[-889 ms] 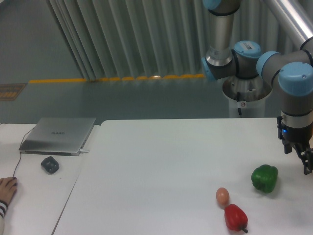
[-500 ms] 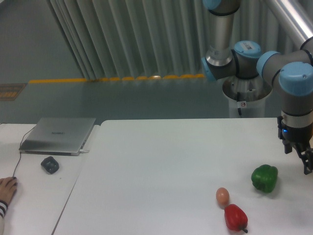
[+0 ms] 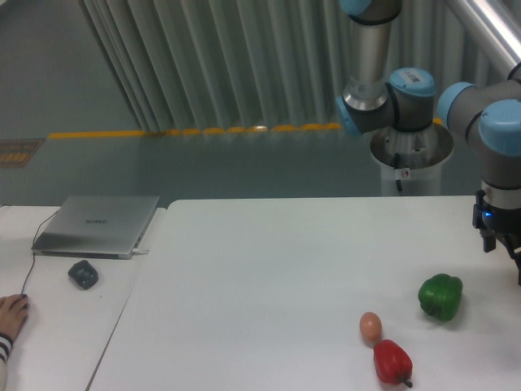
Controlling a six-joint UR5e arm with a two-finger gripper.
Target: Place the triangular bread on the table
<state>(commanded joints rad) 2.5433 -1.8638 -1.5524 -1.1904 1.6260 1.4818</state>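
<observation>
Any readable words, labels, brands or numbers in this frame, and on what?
Nothing can be read.
Laptop: a small mark on the closed lid, too blurred to read.
Robot base: a small white tag with a red spot, too small to read.
The green pepper, red pepper, egg and mouse carry no text.

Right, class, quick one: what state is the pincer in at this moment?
Pincer: open; it is cut off at the right edge of the picture, and no bread is seen in it.
</observation>
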